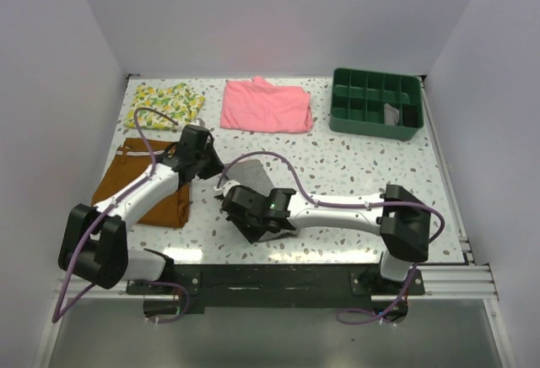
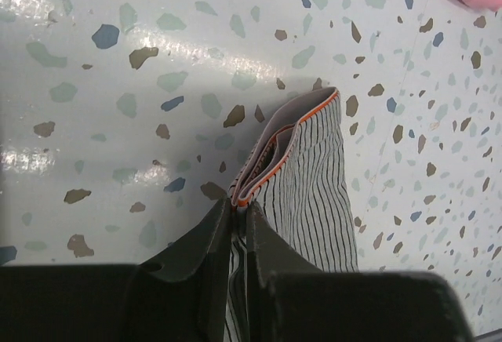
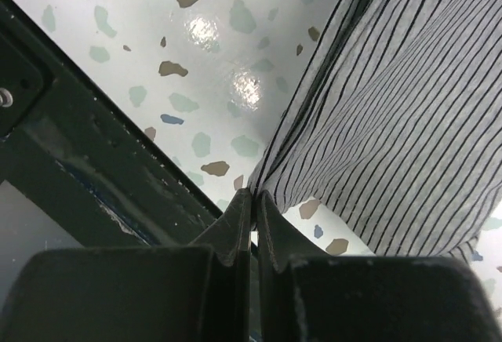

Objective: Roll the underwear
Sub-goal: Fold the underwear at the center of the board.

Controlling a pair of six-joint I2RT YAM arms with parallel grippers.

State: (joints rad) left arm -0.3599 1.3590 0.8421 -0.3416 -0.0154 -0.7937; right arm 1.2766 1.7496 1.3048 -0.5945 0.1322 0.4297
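The underwear [image 1: 246, 172], grey-and-white striped briefs, hangs stretched between my two grippers just above the middle of the table. My left gripper [image 1: 205, 165] is shut on its orange-edged waistband [image 2: 267, 171], which shows folded in the left wrist view. My right gripper [image 1: 245, 216] is shut on a lower corner of the striped fabric [image 3: 392, 107], near the table's front edge. Both arms hide most of the garment in the top view.
Rust-brown shorts [image 1: 135, 184] lie at the left under the left arm. A yellow patterned cloth [image 1: 164, 105] and a pink folded garment [image 1: 266, 105] lie at the back. A green divided tray [image 1: 375, 102] stands back right. The black front rail [image 3: 102, 177] is close to the right gripper.
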